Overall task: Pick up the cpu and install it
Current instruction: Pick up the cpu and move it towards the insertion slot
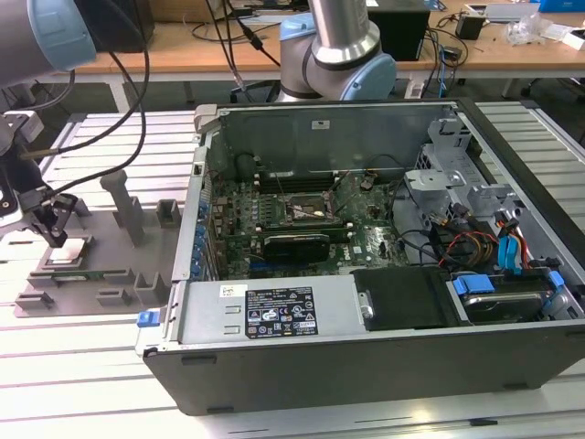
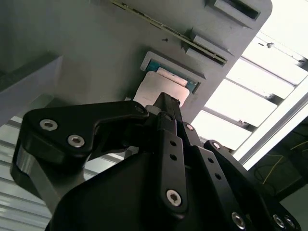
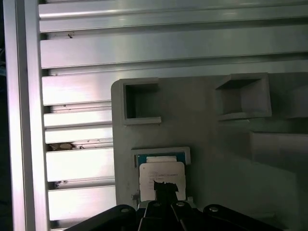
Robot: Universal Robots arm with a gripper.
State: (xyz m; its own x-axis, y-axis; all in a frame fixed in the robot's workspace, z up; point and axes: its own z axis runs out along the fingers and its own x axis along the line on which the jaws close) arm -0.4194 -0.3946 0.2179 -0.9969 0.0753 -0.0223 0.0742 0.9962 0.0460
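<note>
Pick-up step: the gripper (image 1: 55, 230) hangs just above the cpu (image 1: 71, 248), which sits in the grey fixture (image 1: 110, 274) on the table (image 1: 73, 370) beside the case (image 1: 274, 366). Jaws look closed and empty; a grasp calls for opening them across it.

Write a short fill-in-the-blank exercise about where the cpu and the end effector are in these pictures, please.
1. The cpu is at the grey fixture, ____ the computer case.
2. The end effector is closest to the ____.
3. In the exterior view, the fixture sits to the ____ of the case.
Missing words: outside; cpu; left.
</note>
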